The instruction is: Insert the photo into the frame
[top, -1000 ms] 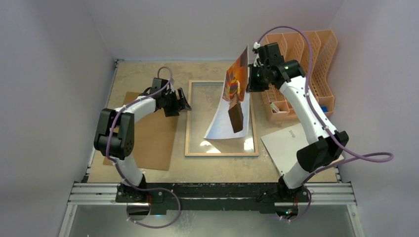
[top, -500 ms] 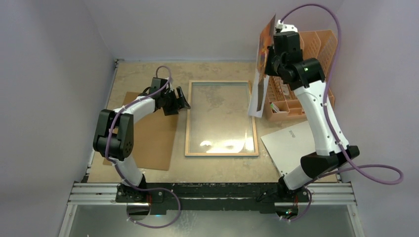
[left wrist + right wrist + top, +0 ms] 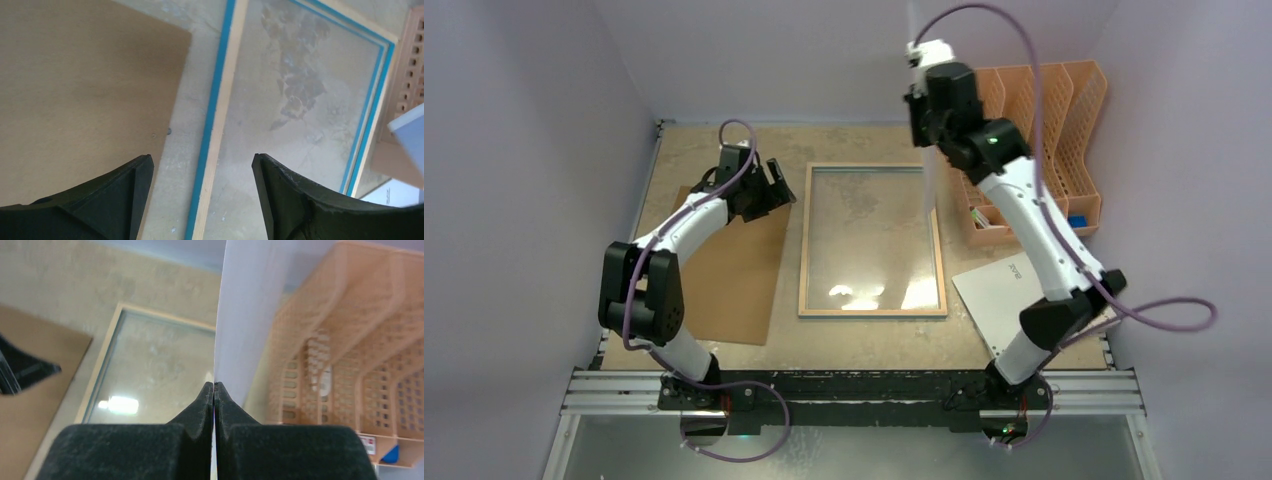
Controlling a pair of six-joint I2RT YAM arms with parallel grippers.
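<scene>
The frame (image 3: 804, 240) lies flat mid-table, pale wood rear side up with a glass pane; its cyan-edged left rail (image 3: 215, 125) runs between my left fingers. High over the frame's right rail, my right gripper (image 3: 924, 125) is shut on the photo (image 3: 930, 180), which hangs edge-on as a thin pale streak. In the right wrist view the photo's white back (image 3: 250, 315) rises from my right gripper (image 3: 214, 387), with the frame (image 3: 100, 370) below. My left gripper (image 3: 781, 185) (image 3: 202, 170) is open and empty, above the gap between frame and backing board.
A brown backing board (image 3: 724, 270) (image 3: 75, 75) lies left of the frame. A peach file organiser (image 3: 1034, 130) (image 3: 350, 340) stands at the back right. A white printed sheet (image 3: 1004, 300) lies at the front right.
My right arm lifted the photo off the frame, out towards the organiser and back left; it now hangs edge-on instead of face-on. My left gripper shifted slightly towards the back.
</scene>
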